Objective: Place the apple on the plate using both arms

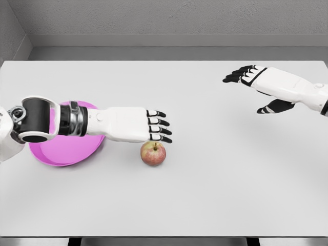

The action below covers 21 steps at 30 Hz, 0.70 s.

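A white table filled nearly the whole head view, its far edge meeting a grey wall and its near edge in view just above the bottom of the frame.

The left arm reached in from the left edge and lay across the table toward the middle, its black-and-white elbow joint large in the near left. It passed over a pink plate, which sat on the left part of the table; the forearm hid the plate's far portion, and whether the arm touched it could not be told.

The right arm came in from the right edge at the far right, held above the table, well apart from everything else.

The left hand was flat, palm down, with its black-tipped fingers extended side by side and pointing right, holding nothing. The right hand was also loose and held nothing, its fingers stretched leftward and the thumb hanging below.

The apple, red and yellow with a short stem, stood upright on the table just right of the plate, not on it. It sat just nearer than the left fingertips; contact could not be judged.
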Motion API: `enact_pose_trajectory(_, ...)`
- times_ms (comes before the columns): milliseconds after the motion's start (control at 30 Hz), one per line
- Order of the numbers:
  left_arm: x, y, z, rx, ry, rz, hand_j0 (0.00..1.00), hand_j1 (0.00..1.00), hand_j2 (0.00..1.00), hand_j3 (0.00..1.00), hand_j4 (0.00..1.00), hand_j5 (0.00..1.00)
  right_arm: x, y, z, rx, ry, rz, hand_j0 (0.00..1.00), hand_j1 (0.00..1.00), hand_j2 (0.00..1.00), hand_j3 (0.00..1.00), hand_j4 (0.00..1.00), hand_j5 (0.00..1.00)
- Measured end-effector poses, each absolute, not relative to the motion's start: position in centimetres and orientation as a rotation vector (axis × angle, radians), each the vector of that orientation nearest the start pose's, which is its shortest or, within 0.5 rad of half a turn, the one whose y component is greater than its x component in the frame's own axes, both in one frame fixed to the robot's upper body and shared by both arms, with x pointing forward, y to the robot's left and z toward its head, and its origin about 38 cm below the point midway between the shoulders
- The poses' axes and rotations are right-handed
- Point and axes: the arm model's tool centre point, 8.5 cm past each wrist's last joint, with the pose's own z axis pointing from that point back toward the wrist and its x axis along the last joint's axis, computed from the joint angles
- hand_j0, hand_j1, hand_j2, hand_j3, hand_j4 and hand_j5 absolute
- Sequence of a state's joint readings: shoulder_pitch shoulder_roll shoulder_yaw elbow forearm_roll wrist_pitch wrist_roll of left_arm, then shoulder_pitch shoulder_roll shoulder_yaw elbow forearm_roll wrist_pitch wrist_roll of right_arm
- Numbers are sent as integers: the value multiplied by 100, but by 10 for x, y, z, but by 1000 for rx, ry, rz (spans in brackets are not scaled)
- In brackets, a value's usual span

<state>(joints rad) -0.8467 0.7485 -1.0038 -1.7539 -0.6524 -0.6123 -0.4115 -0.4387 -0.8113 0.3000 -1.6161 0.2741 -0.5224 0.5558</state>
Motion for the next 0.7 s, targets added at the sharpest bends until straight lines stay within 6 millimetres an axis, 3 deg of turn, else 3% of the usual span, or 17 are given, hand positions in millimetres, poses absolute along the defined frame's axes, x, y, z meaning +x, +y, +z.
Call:
enact_pose_trajectory(200,370,151,206,-317,1477,2733,100,100,100,100,100,100,405,-313,251,-417,-1615,1863,100,100,100,100,100,100)
enact_pose_trajectory(700,365,139,191,-271,1444,2739,100,100,100,100,100,100,401,-307,253,-410,-1630,1879,100,100,100,100,100,100)
